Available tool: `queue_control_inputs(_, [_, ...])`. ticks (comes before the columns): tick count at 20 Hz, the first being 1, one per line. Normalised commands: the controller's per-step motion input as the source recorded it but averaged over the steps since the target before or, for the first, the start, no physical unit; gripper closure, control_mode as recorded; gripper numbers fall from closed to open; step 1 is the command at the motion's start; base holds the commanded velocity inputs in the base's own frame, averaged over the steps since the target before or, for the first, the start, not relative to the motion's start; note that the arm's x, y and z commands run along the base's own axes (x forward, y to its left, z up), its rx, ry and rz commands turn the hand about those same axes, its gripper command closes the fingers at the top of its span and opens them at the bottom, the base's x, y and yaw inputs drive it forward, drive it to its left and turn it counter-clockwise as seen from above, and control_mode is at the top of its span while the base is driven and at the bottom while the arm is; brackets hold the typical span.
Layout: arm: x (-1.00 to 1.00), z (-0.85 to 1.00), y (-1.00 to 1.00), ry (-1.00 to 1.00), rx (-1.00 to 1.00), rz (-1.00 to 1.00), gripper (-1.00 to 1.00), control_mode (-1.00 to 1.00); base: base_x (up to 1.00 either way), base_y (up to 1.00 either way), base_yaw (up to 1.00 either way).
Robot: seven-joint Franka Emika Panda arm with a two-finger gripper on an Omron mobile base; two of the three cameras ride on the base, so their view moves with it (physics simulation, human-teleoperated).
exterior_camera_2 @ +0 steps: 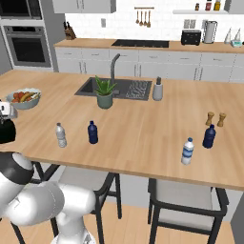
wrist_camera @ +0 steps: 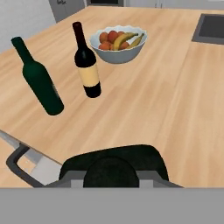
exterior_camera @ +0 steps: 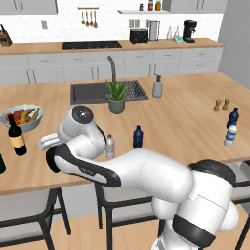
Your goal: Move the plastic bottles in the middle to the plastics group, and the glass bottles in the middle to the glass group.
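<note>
The black flask (wrist_camera: 114,164) is gripped in the tool (wrist_camera: 114,177), carried low over the surface (wrist_camera: 175,96) toward the wine bottle (wrist_camera: 86,65) and green bottle (wrist_camera: 39,81), so glass gets grouped

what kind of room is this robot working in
A home kitchen, rendered in simulation. A long wooden island counter holds an inset dark sink with a curved tap, a black cooktop sits on the back counter, and a built-in wall oven stands at the left.
</note>
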Motion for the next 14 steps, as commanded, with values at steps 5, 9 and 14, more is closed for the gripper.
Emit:
queue_control_inputs(5, [0.22, 0.00, 0.41, 0.01, 0.00, 0.01, 1.00, -1.00, 0.00, 0.00, 0.00])
queue_control_inputs(9, [0.12, 0.00, 0.33, 0.00, 0.00, 0.03, 1.00, -1.00, 0.00, 0.00, 0.00])
queue_control_inputs(14, [0.19, 0.00, 0.20, 0.00, 0.00, 0.01, 1.00, -1.00, 0.00, 0.00, 0.00])
